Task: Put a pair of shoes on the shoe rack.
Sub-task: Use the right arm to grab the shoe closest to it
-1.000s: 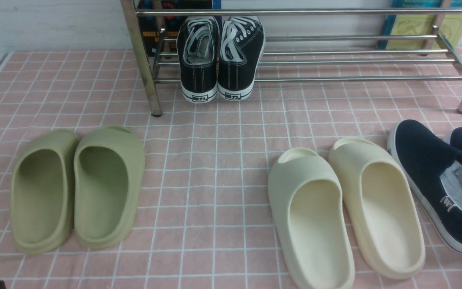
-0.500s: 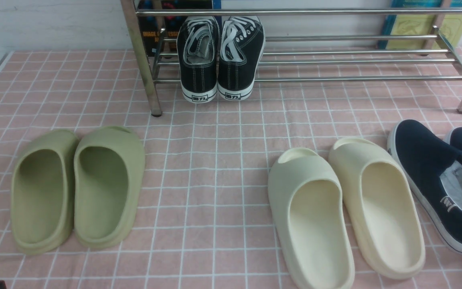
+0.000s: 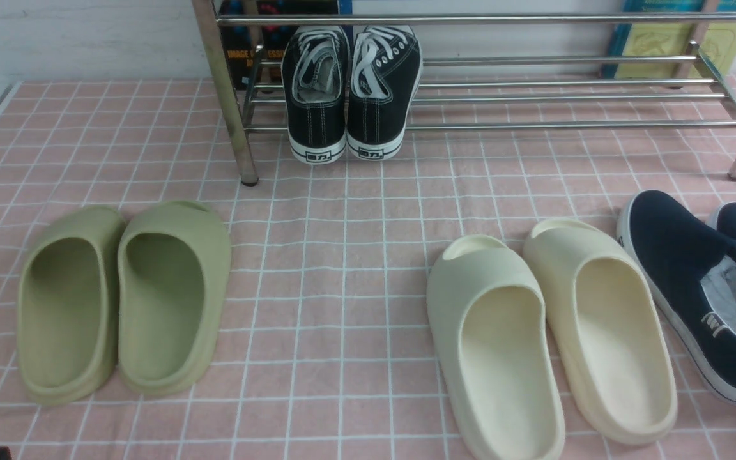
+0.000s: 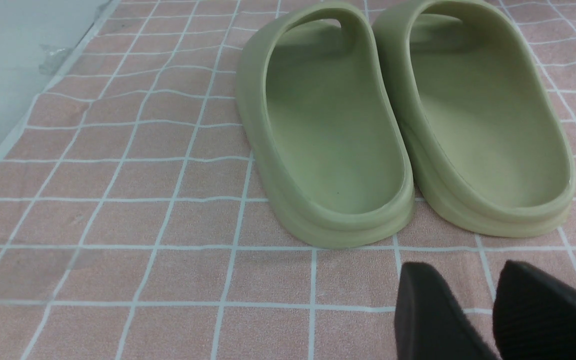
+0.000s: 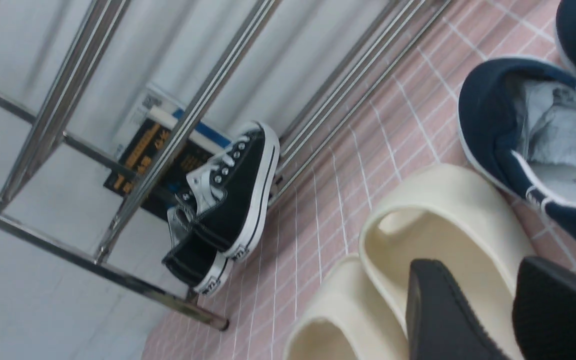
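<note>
- The pair of navy slip-on shoes (image 3: pixel 687 268) sits on the pink checked worktop (image 3: pixel 342 255) at the far right, partly cut off by the front view's edge. It is not yet on the shoe rack (image 3: pixel 534 124).
- The left claw (image 4: pixel 470 280) has its fingers slightly apart and holds nothing, just short of the green slides (image 3: pixel 119 300).
- The right claw (image 5: pixel 478 270) is likewise parted and empty, in front of the cream slides (image 3: pixel 553 332).
- Wrong-pair risk: the right claw is closer to a cream slide than to the navy shoes, so reaching straight ahead from here could take the wrong footwear.
- Grip risk: the soft canvas collar may fold under the fingers, letting the shoe tilt or drop.
- Crowding risk: the nearer navy shoe lies just beside a cream slide, so a finger could nudge both.
- Placement risk: black lace-up sneakers (image 3: pixel 349 96) fill the rack's left end, and a low carry could catch the front bar.
</note>
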`<state>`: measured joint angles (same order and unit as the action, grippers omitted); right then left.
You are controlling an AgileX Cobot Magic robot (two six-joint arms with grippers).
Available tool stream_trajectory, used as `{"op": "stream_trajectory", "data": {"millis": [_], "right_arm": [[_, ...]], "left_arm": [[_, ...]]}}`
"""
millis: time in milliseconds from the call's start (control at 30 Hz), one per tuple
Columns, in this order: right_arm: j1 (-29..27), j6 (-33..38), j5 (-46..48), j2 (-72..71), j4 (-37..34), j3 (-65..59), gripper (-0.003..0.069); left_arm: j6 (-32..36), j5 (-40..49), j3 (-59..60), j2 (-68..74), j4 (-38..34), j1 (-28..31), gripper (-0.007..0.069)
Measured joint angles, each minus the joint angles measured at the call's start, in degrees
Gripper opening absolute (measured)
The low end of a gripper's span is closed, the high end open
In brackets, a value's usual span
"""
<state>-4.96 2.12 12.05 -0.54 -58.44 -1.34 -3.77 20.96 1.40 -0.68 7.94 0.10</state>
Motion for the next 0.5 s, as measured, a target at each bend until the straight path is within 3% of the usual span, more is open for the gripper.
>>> {"op": "stream_trajectory", "data": {"millis": [133,233,333,400,433,500], "right_arm": [[0.0,2.0,-0.8,0.0,0.2,0.0,0.024],[0.0,7.3,1.2,0.0,0.5,0.1,0.0231],[0.0,12.3,2.7,0.2,2.4,2.5,0.0168],[0.0,14.9,2.9,2.3,5.1,6.9,0.008],[0.0,15.7,3.7,5.9,8.0,10.7,0.0011],[0.0,16.1,6.8,11.4,13.8,17.6,-0.0015]], "left_arm": [[0.0,0.0,0.0,0.0,0.0,0.0,0.0237],[0.0,0.0,0.0,0.0,0.0,0.0,0.0237],[0.0,0.0,0.0,0.0,0.0,0.0,0.0237],[0.0,0.0,0.0,0.0,0.1,0.0,0.0237],[0.0,0.1,0.0,0.0,0.1,0.0,0.0237],[0.0,0.1,0.0,0.0,0.2,0.0,0.0237]]}}
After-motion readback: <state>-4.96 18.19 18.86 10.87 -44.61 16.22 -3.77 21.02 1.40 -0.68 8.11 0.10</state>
